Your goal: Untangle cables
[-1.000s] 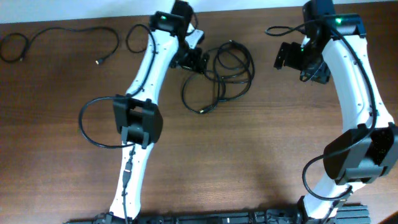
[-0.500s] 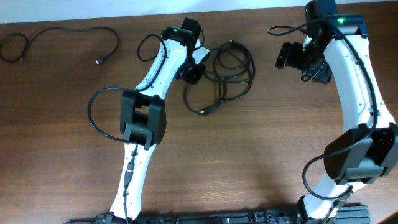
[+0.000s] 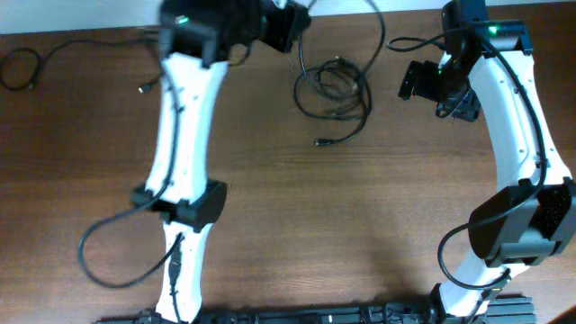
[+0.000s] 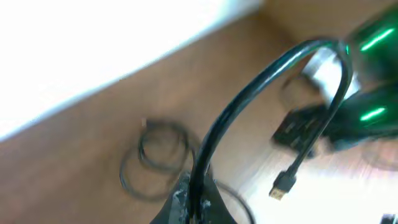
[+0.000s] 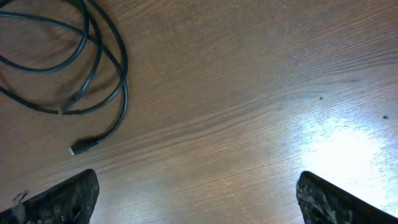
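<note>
A tangle of black cables (image 3: 335, 88) lies at the back middle of the table, with a loose plug (image 3: 319, 141) trailing toward the front. My left gripper (image 3: 286, 25) is raised high above the back edge. It is shut on one black cable (image 4: 261, 93), which arches over and hangs down to a USB plug (image 4: 283, 185). In the left wrist view the left gripper (image 4: 198, 194) pinches that cable, and the coil (image 4: 158, 155) shows blurred below. My right gripper (image 3: 417, 81) hovers open to the right of the tangle. In the right wrist view the right gripper (image 5: 198, 200) holds nothing, and the cable loops (image 5: 93, 68) lie at upper left.
A separate black cable (image 3: 99, 45) lies along the back left, coiled at one end (image 3: 18, 68) and ending in a plug (image 3: 144, 88). The left arm's own cable loops (image 3: 108, 256) hang at the front left. The table's back edge (image 3: 90, 31) meets a white wall.
My left gripper shut on a cable in the tangle and rose high toward the back, lifting that cable. The tangle shifted and its loose plug moved right. The right arm stayed still.
</note>
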Available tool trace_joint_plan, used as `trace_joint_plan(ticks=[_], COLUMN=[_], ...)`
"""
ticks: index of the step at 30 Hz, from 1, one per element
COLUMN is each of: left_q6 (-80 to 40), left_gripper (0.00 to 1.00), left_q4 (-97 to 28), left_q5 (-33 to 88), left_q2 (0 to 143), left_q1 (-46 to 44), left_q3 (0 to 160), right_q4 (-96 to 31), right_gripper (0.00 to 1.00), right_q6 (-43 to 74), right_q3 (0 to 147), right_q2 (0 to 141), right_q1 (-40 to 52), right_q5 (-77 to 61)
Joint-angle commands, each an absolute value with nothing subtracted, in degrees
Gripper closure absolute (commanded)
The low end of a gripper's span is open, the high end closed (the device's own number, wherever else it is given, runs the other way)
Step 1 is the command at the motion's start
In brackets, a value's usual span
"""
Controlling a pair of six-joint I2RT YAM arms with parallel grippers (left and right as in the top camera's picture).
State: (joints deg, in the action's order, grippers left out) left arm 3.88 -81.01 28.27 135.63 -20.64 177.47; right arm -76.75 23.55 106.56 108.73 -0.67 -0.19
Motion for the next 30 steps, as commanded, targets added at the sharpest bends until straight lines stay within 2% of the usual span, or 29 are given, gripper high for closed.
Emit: trace_joint_plan(ticks=[1, 5, 7, 9, 13, 16, 23, 26, 30], left_q6=[-3.9, -18.0, -18.9, -18.9, -22.3, -23.6, -43.2, -51.5, -52.5], left_gripper=[1.0, 1.0, 1.0, 1.0, 1.0, 1.0, 1.0, 1.0, 1.0], left_q4=[-76.5, -64.3, -63.4, -67.4, -79.4, -84.9, -87.9, -86.1, -77.6], left_q5=[31.1, 31.1, 30.5, 24.6, 2.9, -4.1, -34.2, -37.3, -37.3], left_q2=[128.6, 122.5, 121.3, 120.9, 120.9, 120.9, 121.3, 121.3, 121.3], left_q1=[-15.9, -7.2, -3.7, 0.7, 6.1, 8.6, 16.4, 22.3, 29.5], left_q3=[179.8, 179.8, 179.8, 179.8, 179.1, 179.1, 177.4, 172.0, 161.9], right_q4=[-76.9, -76.9, -76.9, -76.9, -76.9, -76.9, -76.9, -76.9, -76.9], right_gripper=[0.01, 0.01, 0.01, 0.01, 0.01, 0.01, 0.01, 0.01, 0.01], right_q6=[23.4, 23.4, 23.4, 23.4, 23.4, 23.4, 23.4, 23.4, 23.4], right_q3=[106.3, 106.3, 106.3, 106.3, 106.3, 106.3, 106.3, 106.3, 106.3], right_q2=[109.1, 109.1, 109.1, 109.1, 109.1, 109.1, 109.1, 109.1, 109.1], right_q1=[-0.8, -0.8, -0.8, -0.8, -0.8, -0.8, -0.8, -0.8, -0.8], right_q5=[0.5, 0.5, 0.5, 0.5, 0.5, 0.5, 0.5, 0.5, 0.5])
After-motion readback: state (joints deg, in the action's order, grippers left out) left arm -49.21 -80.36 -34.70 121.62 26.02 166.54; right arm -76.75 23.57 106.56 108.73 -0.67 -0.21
